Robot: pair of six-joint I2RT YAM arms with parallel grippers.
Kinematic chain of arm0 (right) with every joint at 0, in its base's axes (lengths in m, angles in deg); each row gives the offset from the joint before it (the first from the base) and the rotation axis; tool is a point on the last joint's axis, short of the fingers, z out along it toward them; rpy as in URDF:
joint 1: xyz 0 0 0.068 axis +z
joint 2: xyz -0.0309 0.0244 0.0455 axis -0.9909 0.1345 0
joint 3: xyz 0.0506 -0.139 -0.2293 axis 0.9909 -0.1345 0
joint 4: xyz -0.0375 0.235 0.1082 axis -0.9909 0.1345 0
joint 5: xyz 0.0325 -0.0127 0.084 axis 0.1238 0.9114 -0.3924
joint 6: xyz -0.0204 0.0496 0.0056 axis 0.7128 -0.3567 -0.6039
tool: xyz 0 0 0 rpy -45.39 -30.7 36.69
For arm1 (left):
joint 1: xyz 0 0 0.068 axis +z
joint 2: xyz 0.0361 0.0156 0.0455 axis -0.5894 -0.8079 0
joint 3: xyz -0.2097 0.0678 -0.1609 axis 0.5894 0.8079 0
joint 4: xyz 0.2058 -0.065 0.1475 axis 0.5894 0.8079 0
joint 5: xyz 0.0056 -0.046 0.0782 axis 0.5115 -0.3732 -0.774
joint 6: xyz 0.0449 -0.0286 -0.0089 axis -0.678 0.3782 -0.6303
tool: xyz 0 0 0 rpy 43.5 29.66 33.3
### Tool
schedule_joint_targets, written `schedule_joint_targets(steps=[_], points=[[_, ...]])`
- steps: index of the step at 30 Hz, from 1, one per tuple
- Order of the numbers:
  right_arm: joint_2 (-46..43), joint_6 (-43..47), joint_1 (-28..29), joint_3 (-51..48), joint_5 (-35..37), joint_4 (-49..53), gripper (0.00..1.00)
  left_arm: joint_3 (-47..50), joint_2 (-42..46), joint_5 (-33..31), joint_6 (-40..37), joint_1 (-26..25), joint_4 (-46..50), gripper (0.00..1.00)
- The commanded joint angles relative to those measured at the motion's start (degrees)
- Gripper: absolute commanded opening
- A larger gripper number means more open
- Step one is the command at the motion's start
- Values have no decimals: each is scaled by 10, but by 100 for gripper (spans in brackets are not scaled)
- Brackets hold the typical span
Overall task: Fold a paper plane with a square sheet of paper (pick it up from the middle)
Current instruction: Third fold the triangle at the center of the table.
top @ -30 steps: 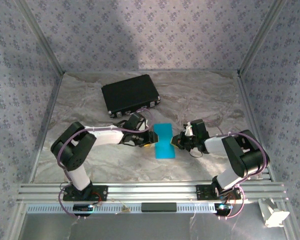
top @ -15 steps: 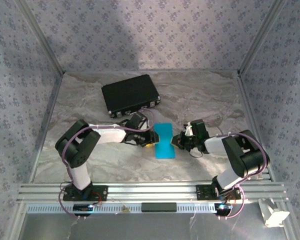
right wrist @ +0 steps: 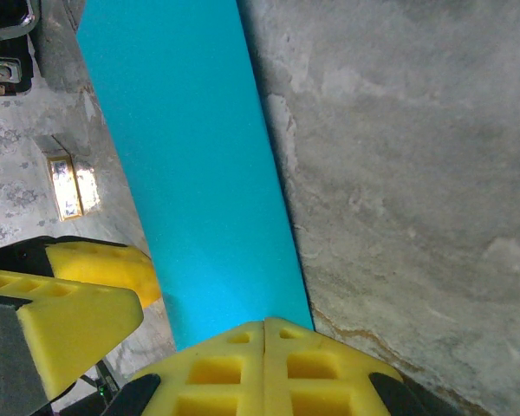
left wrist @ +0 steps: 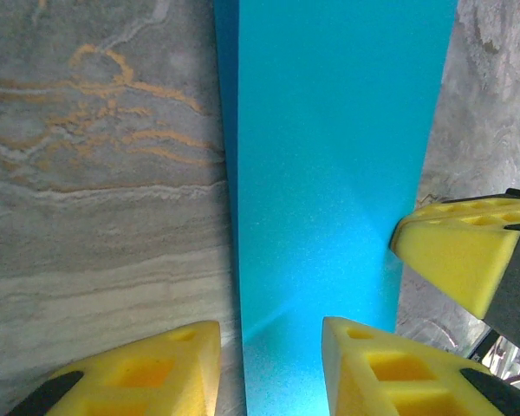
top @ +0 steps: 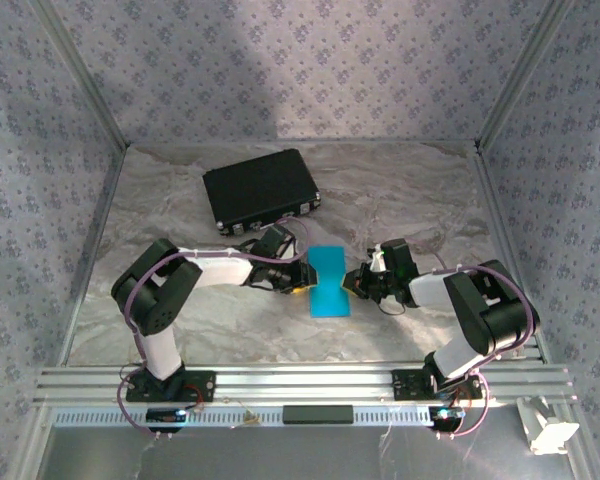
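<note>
The square sheet of paper [top: 330, 283] is bright cyan, folded into a long strip with straight edges. My right gripper [top: 358, 283] is at the strip's right side. In the right wrist view its yellow jaws [right wrist: 264, 325] are pressed together on the edge of the paper [right wrist: 191, 173]. My left gripper [top: 300, 277] is at the strip's left side. Its jaws [left wrist: 271, 334] stand apart, with the left edge of the paper [left wrist: 329, 173] between them. The right gripper's yellow fingers [left wrist: 455, 251] touch the strip's right edge. The paper plane is out of view.
A black case [top: 262, 188] lies behind the left arm, its latches [right wrist: 7, 26] close to the strip's far end. A small printed card [right wrist: 66, 184] lies on the marble table [top: 400, 190]. Aluminium rails [top: 300, 382] run along the near edge, and patterned walls close in three sides.
The left arm has shifted slightly right toward the paper and its jaws have narrowed. The right arm and the paper have stayed in place.
</note>
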State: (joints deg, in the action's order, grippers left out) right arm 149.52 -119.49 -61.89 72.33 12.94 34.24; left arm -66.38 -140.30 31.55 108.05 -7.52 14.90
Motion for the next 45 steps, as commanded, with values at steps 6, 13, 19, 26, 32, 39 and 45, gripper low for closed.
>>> schedule_joint_targets(steps=[6,13,19,26,32,39,45], points=[[26,0,6,-26,61,70,0,-8,-10,11,1,-16,-41,35],[24,0,6,-26,60,70,0,-8,-11,12,2,-15,-41,35],[25,-1,7,-24,57,69,0,-7,-6,11,2,-16,-42,32],[20,-1,9,-27,35,35,1,-4,2,4,3,-16,-41,22],[-18,11,13,-20,29,36,10,-1,12,-11,4,-15,-30,11],[-129,67,32,5,73,142,43,5,31,-3,12,-5,-21,7],[-259,165,105,6,174,187,50,14,51,17,25,10,-14,7]])
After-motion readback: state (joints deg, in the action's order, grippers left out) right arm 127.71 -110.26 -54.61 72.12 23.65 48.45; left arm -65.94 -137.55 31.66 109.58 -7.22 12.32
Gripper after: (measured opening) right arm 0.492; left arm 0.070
